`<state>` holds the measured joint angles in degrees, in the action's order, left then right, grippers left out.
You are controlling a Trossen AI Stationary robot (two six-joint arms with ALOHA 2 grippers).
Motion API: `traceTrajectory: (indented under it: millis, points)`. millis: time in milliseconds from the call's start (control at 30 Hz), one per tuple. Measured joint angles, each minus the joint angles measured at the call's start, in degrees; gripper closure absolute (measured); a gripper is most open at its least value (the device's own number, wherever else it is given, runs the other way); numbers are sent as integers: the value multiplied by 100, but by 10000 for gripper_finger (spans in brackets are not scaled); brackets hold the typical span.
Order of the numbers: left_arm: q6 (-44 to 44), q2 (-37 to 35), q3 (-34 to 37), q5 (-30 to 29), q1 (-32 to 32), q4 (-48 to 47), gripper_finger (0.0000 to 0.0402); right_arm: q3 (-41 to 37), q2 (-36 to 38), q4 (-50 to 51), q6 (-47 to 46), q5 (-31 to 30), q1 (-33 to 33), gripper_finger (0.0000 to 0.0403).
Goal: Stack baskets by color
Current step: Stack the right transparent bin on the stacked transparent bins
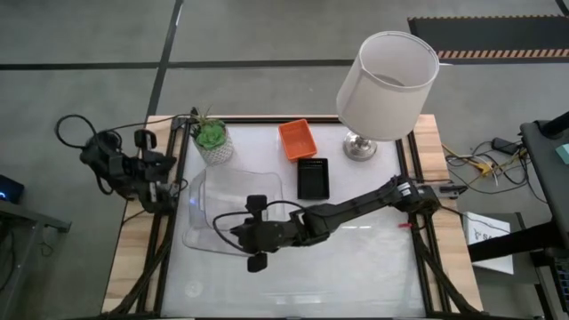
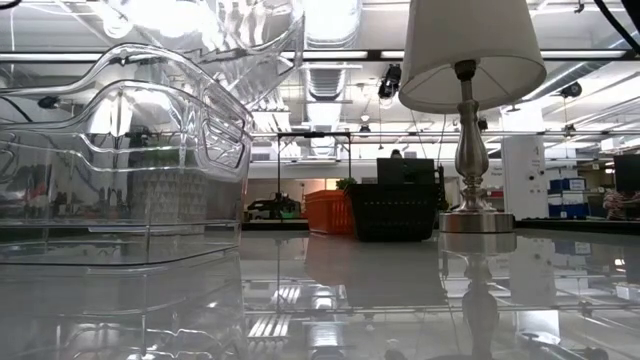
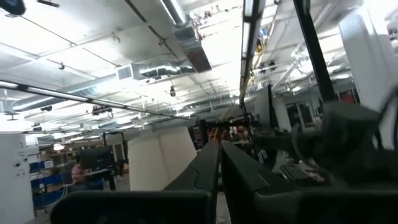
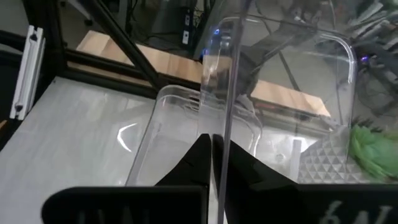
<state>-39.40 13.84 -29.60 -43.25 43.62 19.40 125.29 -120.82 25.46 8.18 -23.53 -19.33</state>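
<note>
From above, the right gripper (image 1: 238,233) reaches out high across the table, wrist rolled, and it is pinched onto the wall of a clear tray (image 1: 233,188), tipped up over the other clear trays (image 1: 200,233) lying just in front of the potted plant (image 1: 212,136). Beyond the plant's side, the orange basket (image 1: 298,140) and black basket (image 1: 312,178) sit just beside each other, next to the lamp (image 1: 384,87). The left gripper (image 1: 174,189) waits folded at the table edge near the plant. At table height, the clear stack (image 2: 120,170) looms close, the lifted tray tilted above it. The left wrist view shows its own fingers (image 3: 214,177) pressed together on nothing, pointing at the room. The right wrist view shows the thin fingers (image 4: 202,158) clamping the tray's see-through wall (image 4: 229,87) edge-on. The risk, I'd say: slick plastic, narrow pinch, so the tray could swivel or slip, or snag the stack's rim and shove it toward the plant.
</note>
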Motion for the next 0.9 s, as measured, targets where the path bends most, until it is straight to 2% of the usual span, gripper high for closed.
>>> traceTrajectory:
  millis: [567, 900]
  points:
    - [4, -141, 23, -4, 0, -38, 400, 0, -307, -391, -7, 504, -14, 394]
    - [310, 335, 72, -2, 0, -41, 400, 0, -307, -466, -213, 555, 0, 394]
